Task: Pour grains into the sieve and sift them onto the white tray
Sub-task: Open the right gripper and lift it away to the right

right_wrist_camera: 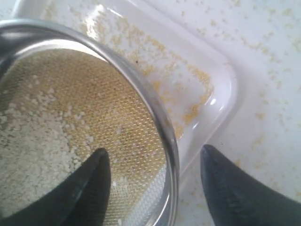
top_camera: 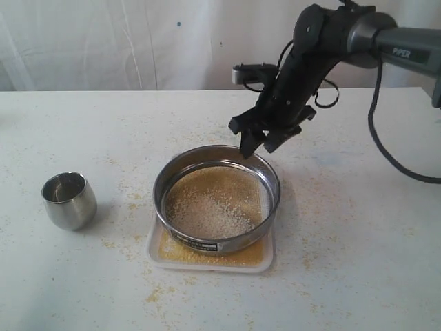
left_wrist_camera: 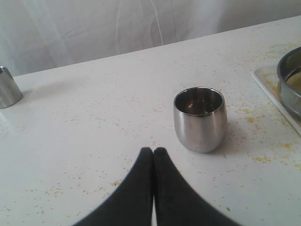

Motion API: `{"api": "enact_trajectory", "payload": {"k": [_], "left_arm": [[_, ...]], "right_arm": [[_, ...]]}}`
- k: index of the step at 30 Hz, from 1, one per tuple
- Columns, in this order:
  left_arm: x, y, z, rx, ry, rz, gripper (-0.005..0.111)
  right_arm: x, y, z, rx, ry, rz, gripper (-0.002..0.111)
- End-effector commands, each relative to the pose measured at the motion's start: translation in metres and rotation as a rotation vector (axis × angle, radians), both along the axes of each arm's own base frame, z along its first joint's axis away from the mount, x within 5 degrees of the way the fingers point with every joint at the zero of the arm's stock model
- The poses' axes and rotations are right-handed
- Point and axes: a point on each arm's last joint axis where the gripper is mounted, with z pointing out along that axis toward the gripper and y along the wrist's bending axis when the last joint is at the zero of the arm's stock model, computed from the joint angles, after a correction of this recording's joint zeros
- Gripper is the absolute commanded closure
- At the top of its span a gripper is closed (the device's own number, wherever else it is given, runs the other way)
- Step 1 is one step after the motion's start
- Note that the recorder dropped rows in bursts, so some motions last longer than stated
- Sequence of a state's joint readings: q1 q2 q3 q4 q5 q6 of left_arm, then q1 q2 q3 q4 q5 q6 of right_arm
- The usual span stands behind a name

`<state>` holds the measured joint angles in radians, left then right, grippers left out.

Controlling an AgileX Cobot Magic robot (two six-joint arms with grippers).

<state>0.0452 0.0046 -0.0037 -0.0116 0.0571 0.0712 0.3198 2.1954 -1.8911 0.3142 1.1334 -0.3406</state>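
Observation:
The sieve [top_camera: 273, 181], a round steel ring with a mesh bottom, rests on the white tray [top_camera: 267, 257] at mid-table. Pale grains [top_camera: 210, 214] lie heaped on its mesh, and finer yellowish grains [right_wrist_camera: 193, 110] are spread on the tray [right_wrist_camera: 221, 80] beneath. My right gripper [top_camera: 260, 147] is open at the sieve's far rim. In the right wrist view it [right_wrist_camera: 154, 150] straddles the rim [right_wrist_camera: 141, 84], one finger inside and one outside, not touching it. My left gripper [left_wrist_camera: 153, 149] is shut on nothing, well short of a steel cup [left_wrist_camera: 200, 120].
The small rounded steel cup [top_camera: 68, 200] stands upright left of the tray and looks empty. Loose grains are scattered on the white table around the tray. Another steel object [left_wrist_camera: 7, 87] shows at the edge of the left wrist view.

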Motion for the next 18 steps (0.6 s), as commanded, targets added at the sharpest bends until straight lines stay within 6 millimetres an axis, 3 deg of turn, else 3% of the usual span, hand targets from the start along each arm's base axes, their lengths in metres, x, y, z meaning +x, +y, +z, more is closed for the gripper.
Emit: {"api": "enact_trajectory", "payload": {"k": [1,3,6,8,9,11,13,15,18], "left_arm": [[0.000,0.000,-0.001,-0.010,-0.005,0.001,0.107],[0.000,0.000,-0.001,-0.010,-0.005,0.001,0.107],[0.000,0.000,-0.001,-0.010,-0.005,0.001,0.107],[0.000,0.000,-0.001,-0.010,-0.005,0.001,0.107],[0.000,0.000,-0.001,-0.010,-0.005,0.001,0.107],[0.000,0.000,-0.001,-0.010,-0.005,0.001,0.107],[0.000,0.000,-0.001,-0.010,-0.005,0.001,0.107],[0.000,0.000,-0.001,-0.010,-0.005,0.001,0.107],[0.000,0.000,-0.001,-0.010,-0.005,0.001,0.107]], "right_arm": [[-0.018,-0.007,0.055,0.045,-0.130,0.003,0.054],[-0.037,-0.014,0.080,0.070,-0.212,-0.019,0.054],[-0.073,-0.027,0.097,0.092,-0.286,-0.046,0.059],[-0.108,-0.036,0.104,0.141,-0.346,-0.045,0.068],[-0.138,-0.044,0.109,0.186,-0.395,-0.039,0.074],[-0.172,-0.051,0.106,0.249,-0.417,-0.045,0.082],[-0.234,-0.065,0.104,0.353,-0.486,-0.022,0.096],[-0.276,-0.077,0.100,0.414,-0.548,-0.031,0.106],[-0.323,-0.091,0.093,0.480,-0.595,-0.065,0.108]]}}
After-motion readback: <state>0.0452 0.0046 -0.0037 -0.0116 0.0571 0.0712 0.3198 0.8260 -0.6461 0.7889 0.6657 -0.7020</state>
